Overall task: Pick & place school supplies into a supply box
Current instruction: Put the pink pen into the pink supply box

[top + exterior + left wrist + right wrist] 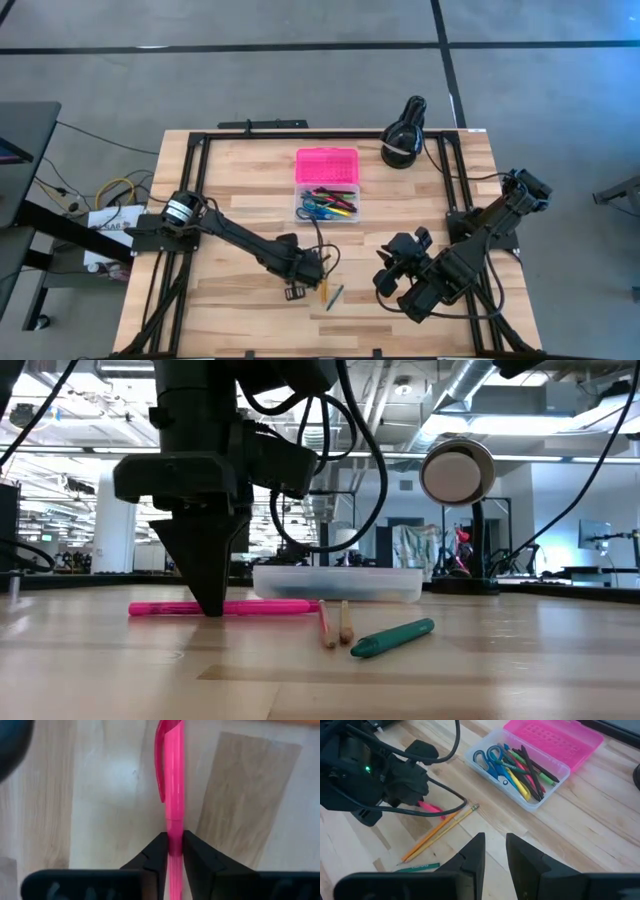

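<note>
My left gripper (175, 846) points down at the near middle of the table (300, 272), shut on a pink pen (250, 607) that lies flat on the wood. Beside it lie two orange pencils (440, 832) and a green marker (392, 638). The supply box (327, 205) stands past them with its pink lid (327, 164) folded open toward the far edge. Its clear base holds blue-handled scissors (492, 762) and several pens. My right gripper (495, 845) hovers open over bare wood to the right (395, 268), touching nothing. My left gripper pinches the pink pen's barrel (175, 827) between its two fingers, just behind the clip. The fingers (212, 585) come from above, pointing down, and lie across the pen. The pen rests level on the table along its whole length.
A black round device (403, 135) stands at the far right of the table, near the box. Black frame rails (195, 170) run along the table's left and right sides. The pencils and the green marker lie between the two grippers, and bare wood lies along the near edge (330, 335).
</note>
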